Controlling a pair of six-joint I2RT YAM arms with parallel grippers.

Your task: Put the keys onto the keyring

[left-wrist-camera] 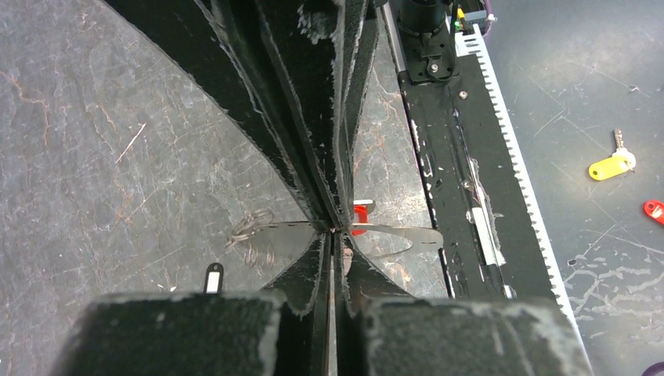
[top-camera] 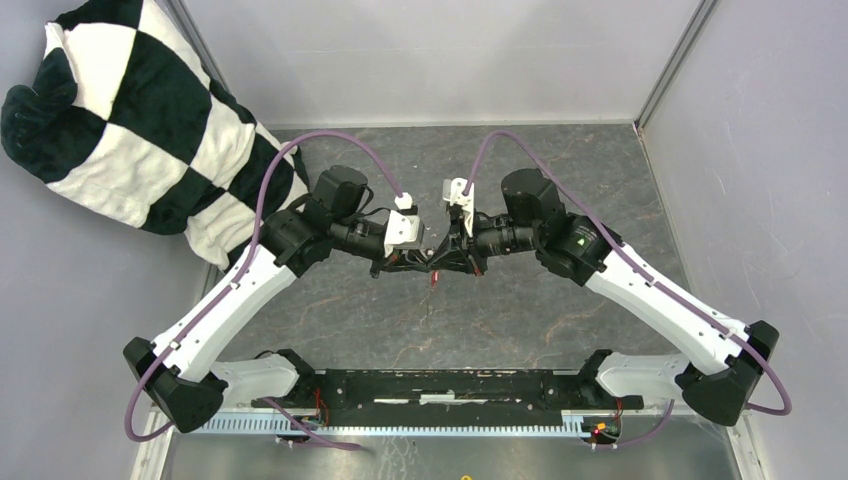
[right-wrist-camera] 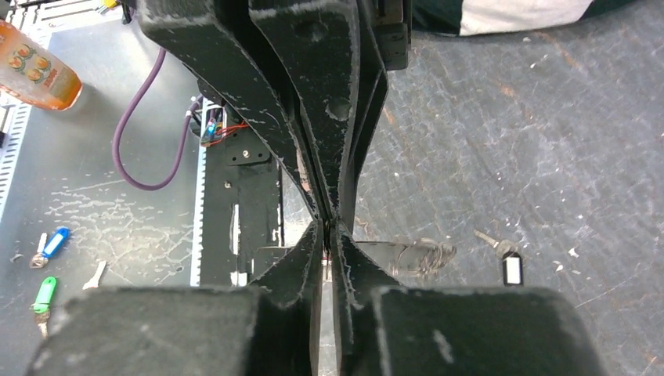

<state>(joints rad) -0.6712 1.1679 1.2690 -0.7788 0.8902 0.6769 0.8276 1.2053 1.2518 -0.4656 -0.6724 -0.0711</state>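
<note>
Left tool (left-wrist-camera: 332, 236) and right tool (right-wrist-camera: 326, 227), tip to tip, pinch the keyring (left-wrist-camera: 403, 233) well inside the table (top-camera: 560, 300) edges.

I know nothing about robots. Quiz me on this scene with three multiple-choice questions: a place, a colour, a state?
1. Where is the black-tagged key? A on the table; B in a bowl; C in a drawer.
2. What colour is the tag nearest the left end effector? A blue; B red; C yellow.
3. The left end effector is: A wide open; B shut; C out of view.
A: it lies on the table's surface. B: red shows right beside it. B: its fingers press together.
</note>
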